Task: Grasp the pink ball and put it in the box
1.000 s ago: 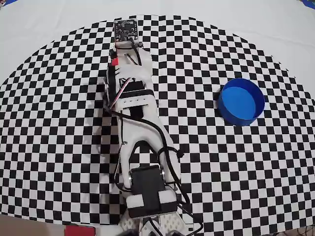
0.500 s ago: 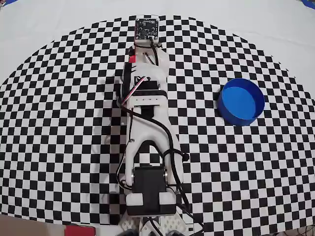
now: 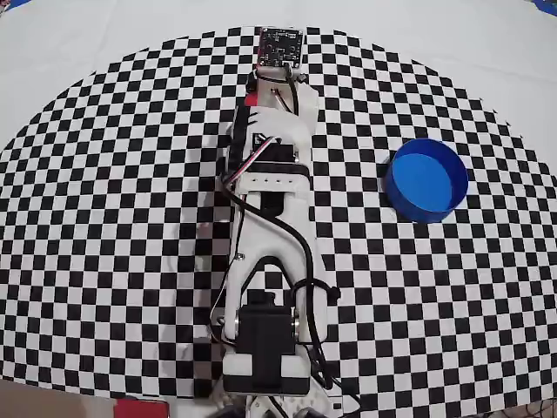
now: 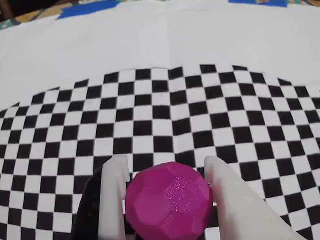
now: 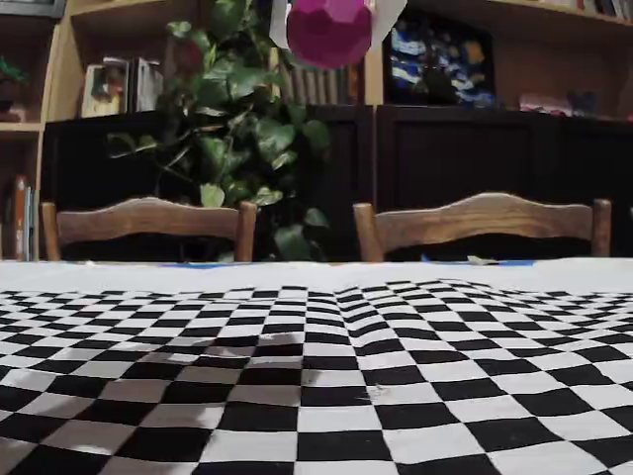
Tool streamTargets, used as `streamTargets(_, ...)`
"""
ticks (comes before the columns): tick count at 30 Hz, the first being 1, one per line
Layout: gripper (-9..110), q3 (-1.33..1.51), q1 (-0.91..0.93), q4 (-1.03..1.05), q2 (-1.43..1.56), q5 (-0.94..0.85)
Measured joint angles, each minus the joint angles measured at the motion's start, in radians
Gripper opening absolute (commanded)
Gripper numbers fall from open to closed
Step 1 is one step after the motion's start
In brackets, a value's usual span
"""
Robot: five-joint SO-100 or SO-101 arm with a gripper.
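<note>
Pink, the ball (image 4: pixel 168 200) sat clamped in your gripper (image 4: pixel 165 172), lifted high above the mat (image 3: pixel 104 218). You were mid-carry; next you needed to swing right to the box (image 3: pixel 426 179).

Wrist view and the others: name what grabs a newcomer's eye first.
The pink ball, clamped in the gripper, fills the bottom of the wrist view and hangs high above the checkered cloth in the fixed view. In the overhead view, the empty blue box sits right of the outstretched arm.
</note>
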Motion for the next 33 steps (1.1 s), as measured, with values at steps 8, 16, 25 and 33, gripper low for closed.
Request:
streamTargets(8, 0, 0.0, 0.038, 0.0, 0.0, 0.0)
streamTargets(16, 0, 0.005, 0.078, 0.003, 0.0, 0.0)
streamTargets(25, 0, 0.009, 0.15, 0.003, 0.0, 0.0)
streamTargets(33, 0, 0.009, 0.218, 0.003, 0.0, 0.0)
